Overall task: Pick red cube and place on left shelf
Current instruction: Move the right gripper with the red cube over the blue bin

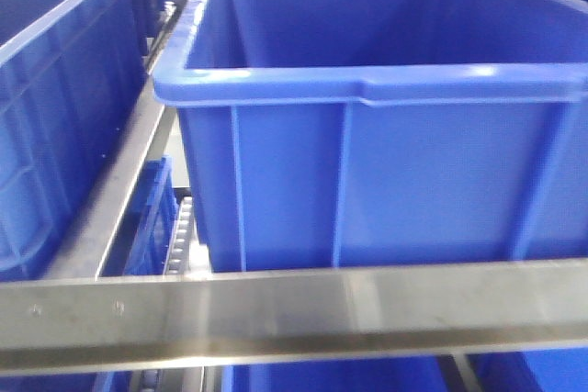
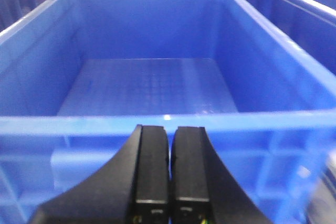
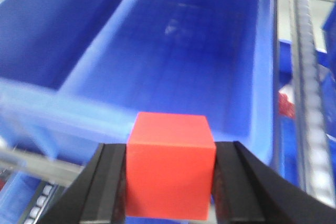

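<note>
The red cube (image 3: 170,163) is clamped between the black fingers of my right gripper (image 3: 170,153), which is shut on it and hangs just in front of the near rim of a blue crate (image 3: 173,72). My left gripper (image 2: 171,132) is shut with nothing between its pads, held before the front wall of another blue crate (image 2: 147,77) with nothing in it. The left shelf's steel front rail (image 1: 294,305) runs across the bottom of the front view, with a large blue crate (image 1: 386,107) behind it. Neither gripper shows in the front view.
A second blue crate (image 1: 55,89) stands at the left, with a steel divider (image 1: 119,190) and roller track (image 1: 179,236) between the crates. A steel divider (image 3: 310,93) runs along the right of the crate in the right wrist view. More blue bins lie on the level below (image 1: 340,375).
</note>
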Available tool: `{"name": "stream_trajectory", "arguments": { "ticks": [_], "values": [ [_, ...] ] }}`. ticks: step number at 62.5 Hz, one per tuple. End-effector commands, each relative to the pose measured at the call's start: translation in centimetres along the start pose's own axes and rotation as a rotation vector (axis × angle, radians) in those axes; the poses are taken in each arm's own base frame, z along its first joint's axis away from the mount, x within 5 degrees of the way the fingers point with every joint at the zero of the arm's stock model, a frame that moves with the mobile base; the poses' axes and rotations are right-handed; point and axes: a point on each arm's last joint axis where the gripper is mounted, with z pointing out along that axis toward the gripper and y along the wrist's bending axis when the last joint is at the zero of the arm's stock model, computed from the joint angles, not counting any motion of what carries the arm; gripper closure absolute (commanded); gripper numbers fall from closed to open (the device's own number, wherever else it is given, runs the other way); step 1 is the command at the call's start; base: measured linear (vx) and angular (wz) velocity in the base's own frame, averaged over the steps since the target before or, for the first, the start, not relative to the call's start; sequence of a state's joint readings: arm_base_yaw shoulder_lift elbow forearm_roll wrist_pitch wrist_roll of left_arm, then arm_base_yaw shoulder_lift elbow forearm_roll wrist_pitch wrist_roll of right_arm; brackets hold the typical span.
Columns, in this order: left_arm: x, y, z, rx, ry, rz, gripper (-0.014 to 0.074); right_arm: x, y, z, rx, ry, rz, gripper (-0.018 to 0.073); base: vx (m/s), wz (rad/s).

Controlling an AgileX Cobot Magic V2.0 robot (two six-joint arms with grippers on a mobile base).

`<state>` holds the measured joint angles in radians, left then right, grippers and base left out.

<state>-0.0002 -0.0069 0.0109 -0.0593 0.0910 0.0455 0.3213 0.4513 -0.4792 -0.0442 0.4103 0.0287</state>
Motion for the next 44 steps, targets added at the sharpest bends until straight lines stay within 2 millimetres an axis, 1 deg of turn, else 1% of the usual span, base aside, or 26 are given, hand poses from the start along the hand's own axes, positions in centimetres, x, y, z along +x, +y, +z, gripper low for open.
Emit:
{"name": "stream_trajectory", "arguments": {
  "ticks": [1,14,44],
  "values": [
    [0.03,0.04,-0.02,-0.003,-0.067,-0.013,0.0506,-1.73,-0.01,-0.36,0.001,-0.112,-0.016,0.0436,0.21,0.24],
    [0.03,0.04,-0.02,-0.003,-0.067,-0.013,0.0506,-1.73,-0.01,-0.36,0.001,-0.112,-0.016,0.0436,0.12,0.13],
    [0.03,0.04,-0.02,-0.003,-0.067,-0.013,0.0506,-1.73,-0.01,-0.36,0.001,-0.112,-0.016,0.0436,0.02,0.0]
  ]
}}
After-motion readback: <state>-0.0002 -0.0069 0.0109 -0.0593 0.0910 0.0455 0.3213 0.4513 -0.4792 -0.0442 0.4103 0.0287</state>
